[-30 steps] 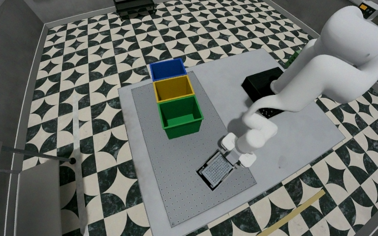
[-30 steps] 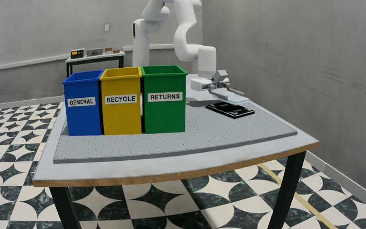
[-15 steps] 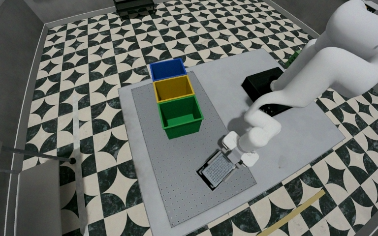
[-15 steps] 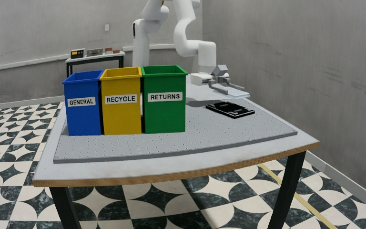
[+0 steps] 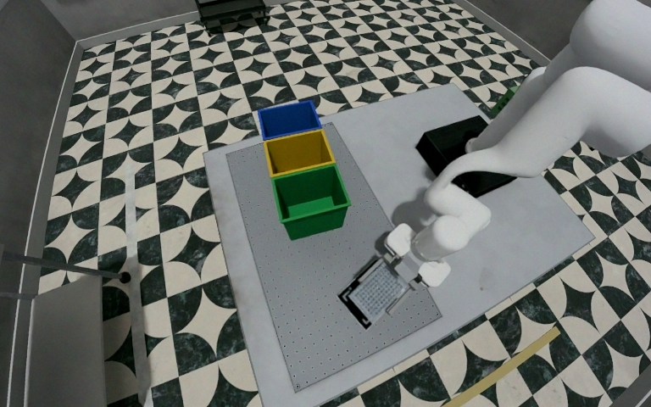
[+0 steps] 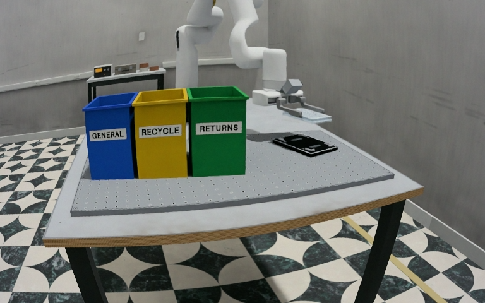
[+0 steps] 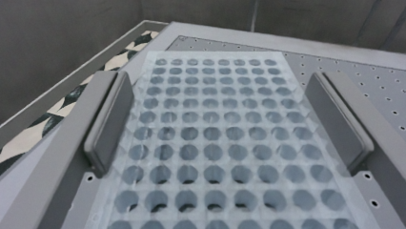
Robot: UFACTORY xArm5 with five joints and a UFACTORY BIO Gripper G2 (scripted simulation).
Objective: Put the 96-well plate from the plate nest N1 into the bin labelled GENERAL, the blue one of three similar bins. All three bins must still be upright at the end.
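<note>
3 upright bins (image 5: pixel 314 214), side by side

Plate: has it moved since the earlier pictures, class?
Yes, upward: in the exterior view, the plate now hangs higher above the nest than before.
</note>
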